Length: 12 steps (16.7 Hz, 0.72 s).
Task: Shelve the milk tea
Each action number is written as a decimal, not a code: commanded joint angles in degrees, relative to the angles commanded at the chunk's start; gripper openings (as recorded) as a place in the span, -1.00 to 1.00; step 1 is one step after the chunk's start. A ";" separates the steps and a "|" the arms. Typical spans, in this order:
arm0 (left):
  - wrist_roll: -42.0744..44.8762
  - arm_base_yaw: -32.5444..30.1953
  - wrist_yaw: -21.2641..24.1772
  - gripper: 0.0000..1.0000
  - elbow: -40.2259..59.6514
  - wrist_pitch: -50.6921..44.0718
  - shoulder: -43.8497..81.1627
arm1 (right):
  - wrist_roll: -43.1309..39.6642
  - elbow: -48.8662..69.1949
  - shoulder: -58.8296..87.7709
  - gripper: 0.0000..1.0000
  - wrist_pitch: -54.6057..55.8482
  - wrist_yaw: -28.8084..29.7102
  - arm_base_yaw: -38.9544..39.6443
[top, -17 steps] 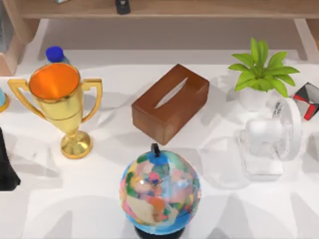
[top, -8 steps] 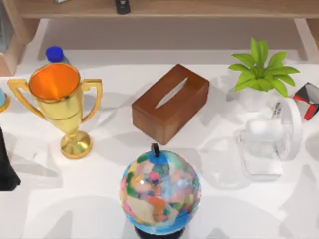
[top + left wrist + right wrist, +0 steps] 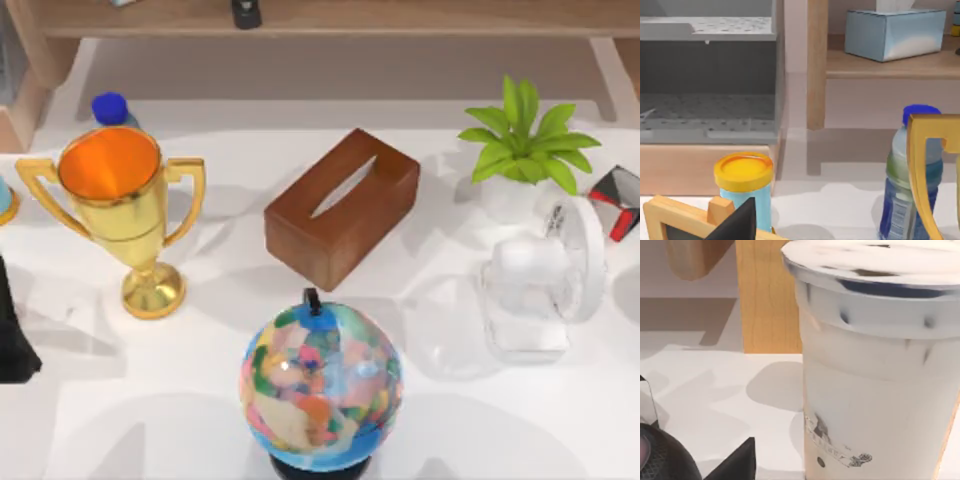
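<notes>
Several things could spoil the pickup, as I judge it. The milk tea [image 3: 870, 380] stands upright on the white table [image 3: 700, 390], very near in the right wrist view, with a wooden post [image 3: 767, 300] just beside and behind it. How much gap lies between cup and post I cannot make out. A sideways brush from the right gripper [image 3: 735, 462] could tip so tall a cup, or shove it against that post. A hold taken too high might catch the lid [image 3: 875, 260] and lift it. Too hard a squeeze on the pale wall could buckle it and spill the drink. A dark rounded mesh thing [image 3: 660, 455] sits close to the gripper on the side away from the cup, so a wide swing there risks a knock. The carry to the shelf [image 3: 400, 18] may also pass near the plant [image 3: 525, 140] and the white fan [image 3: 545, 290], which crowd the table's right side. The right gripper hangs about level with the cup's top and facing it from the side. It appears to hold nothing, though whether it is wide or narrow I cannot tell. The left arm [image 3: 12, 330] is parked at the table's left edge beside the trophy [image 3: 125, 200]. Its left gripper [image 3: 737, 222] faces a yellow-lidded jar [image 3: 744, 175] and the blue-capped bottle [image 3: 905, 190], and its opening I cannot tell either.
</notes>
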 joint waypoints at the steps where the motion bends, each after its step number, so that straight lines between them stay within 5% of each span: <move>1: 0.00 0.00 0.00 1.00 0.00 0.00 0.00 | -0.06 0.12 1.02 1.00 1.01 -0.53 -0.56; 7: 0.00 0.00 0.00 1.00 0.00 0.00 0.00 | -0.05 0.15 1.39 1.00 1.33 -0.52 -0.47; 12: 0.00 0.00 0.00 1.00 0.00 0.00 0.00 | 0.97 6.53 4.56 1.00 -1.10 5.25 5.21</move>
